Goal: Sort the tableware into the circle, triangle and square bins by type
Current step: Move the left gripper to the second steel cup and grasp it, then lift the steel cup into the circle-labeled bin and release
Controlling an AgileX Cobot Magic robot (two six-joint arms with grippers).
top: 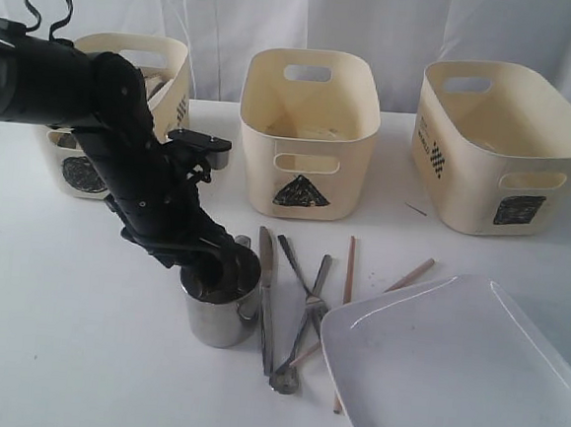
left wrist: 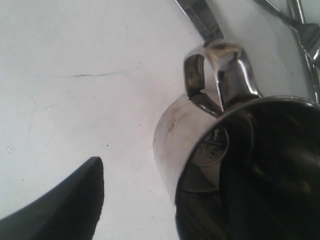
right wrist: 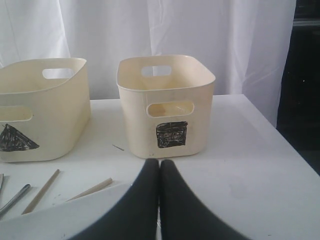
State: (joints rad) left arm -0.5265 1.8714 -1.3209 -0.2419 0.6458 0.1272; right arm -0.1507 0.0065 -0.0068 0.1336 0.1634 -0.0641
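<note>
Cream triangle bin (top: 269, 173) bears a black scribbled triangle; the cream circle bin (top: 175, 86) and square bin (top: 466, 178) flanking it bear black scribbles too; mug (top: 220, 319) silver steel; plate (top: 451, 375) and worktop (top: 48, 333) white; chopsticks (top: 349, 278) pale brown; left arm (top: 49, 81) black.

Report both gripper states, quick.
Left gripper: open at the steel mug, not clamped on it.
Right gripper: shut, holding nothing.

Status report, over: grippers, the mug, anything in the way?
Left gripper open at rim of steel mug. Right gripper shut, empty. Knife lies close beside mug.
</note>
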